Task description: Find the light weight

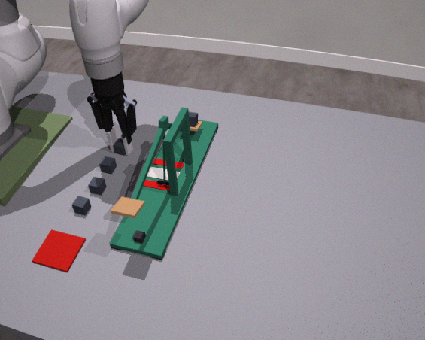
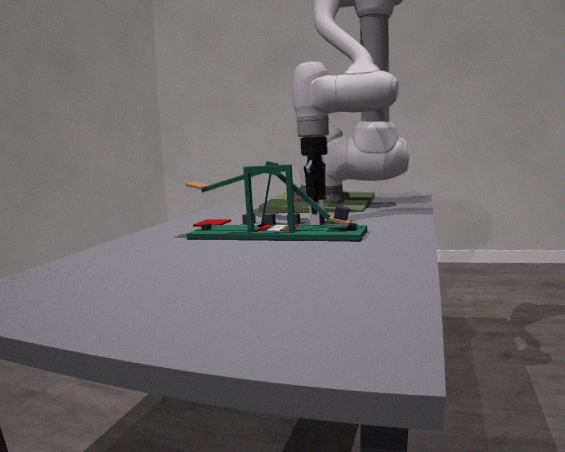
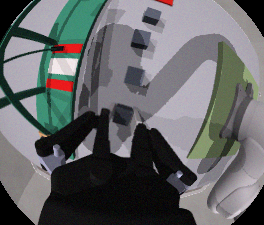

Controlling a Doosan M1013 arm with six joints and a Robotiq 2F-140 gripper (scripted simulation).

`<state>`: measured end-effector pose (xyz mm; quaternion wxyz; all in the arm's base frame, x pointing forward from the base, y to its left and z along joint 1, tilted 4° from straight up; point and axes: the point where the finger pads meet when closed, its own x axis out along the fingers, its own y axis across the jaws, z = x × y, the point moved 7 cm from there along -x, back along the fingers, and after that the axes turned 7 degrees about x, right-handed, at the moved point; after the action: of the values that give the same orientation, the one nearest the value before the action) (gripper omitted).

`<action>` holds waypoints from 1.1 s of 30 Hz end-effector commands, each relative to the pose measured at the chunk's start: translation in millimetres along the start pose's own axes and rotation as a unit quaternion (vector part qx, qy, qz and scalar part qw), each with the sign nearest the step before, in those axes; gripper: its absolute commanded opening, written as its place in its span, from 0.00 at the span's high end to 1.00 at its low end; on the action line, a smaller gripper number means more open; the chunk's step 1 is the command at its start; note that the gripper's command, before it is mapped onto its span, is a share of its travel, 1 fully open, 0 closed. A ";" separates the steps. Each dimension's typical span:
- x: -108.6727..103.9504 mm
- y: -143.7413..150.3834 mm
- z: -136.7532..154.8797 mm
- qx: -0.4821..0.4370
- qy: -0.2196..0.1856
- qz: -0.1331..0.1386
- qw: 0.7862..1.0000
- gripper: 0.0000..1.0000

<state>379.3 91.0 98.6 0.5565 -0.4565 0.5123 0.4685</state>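
1. The weights are dark look-alike cubes, so which is the light one I can't tell. One cube stands on the worktop between the claw's fingertips, at the end of the row.
2. The claw points down around that cube, its fingers a modest way open – it has no grip on anything.
3. Running on from there toward the dish come a second cube, a third cube and a fourth cube, all spaced apart.
4. The red dish lies flat just past the fourth cube, with no weight on it.
5. Beside the row is the green rocker balance. A fifth cube sits on its lowered pan; the raised pan carries nothing.
6. The pointer hangs over a red field – the one nearer the raised pan.
7. Farther out, the arm stands on an olive-green base plate.
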 end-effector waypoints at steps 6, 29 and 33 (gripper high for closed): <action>0.0 0.0 0.0 0.000 0.000 0.000 1.000 0.65; -41.4 0.0 0.0 0.000 0.000 0.000 1.000 0.65; -63.4 0.0 0.0 0.000 0.000 0.000 1.000 0.65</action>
<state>377.9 88.7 141.8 0.5567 -0.4566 0.5121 0.4684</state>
